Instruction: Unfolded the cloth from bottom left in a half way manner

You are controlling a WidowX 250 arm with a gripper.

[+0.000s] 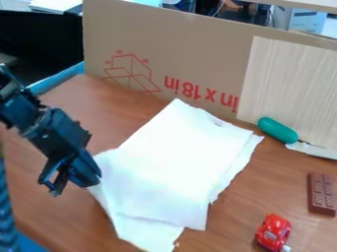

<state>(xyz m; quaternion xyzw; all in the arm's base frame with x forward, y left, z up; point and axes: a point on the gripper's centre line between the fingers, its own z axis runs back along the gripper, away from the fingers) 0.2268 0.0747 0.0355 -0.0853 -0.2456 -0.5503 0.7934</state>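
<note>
The brown surface point(59, 221) carries all items. An upright cardboard panel point(197, 49) stands along its rear edge. The white cloth point(171, 162) lies at the centre in overlapping layers; the lower layer extends past the upper at right and bottom. A wood-grain board point(296, 88) leans at rear right. The claw point(71, 184) is at the cloth's left edge, fingers spaced apart. A green-handled utensil point(278, 130) lies at the board's base. The red toy car point(273, 232) sits below-left of the chocolate bar point(321, 193), front right.

White cloth point(174, 157), seemingly plain; red toy car point(272, 231); brown table point(66, 216).
</note>
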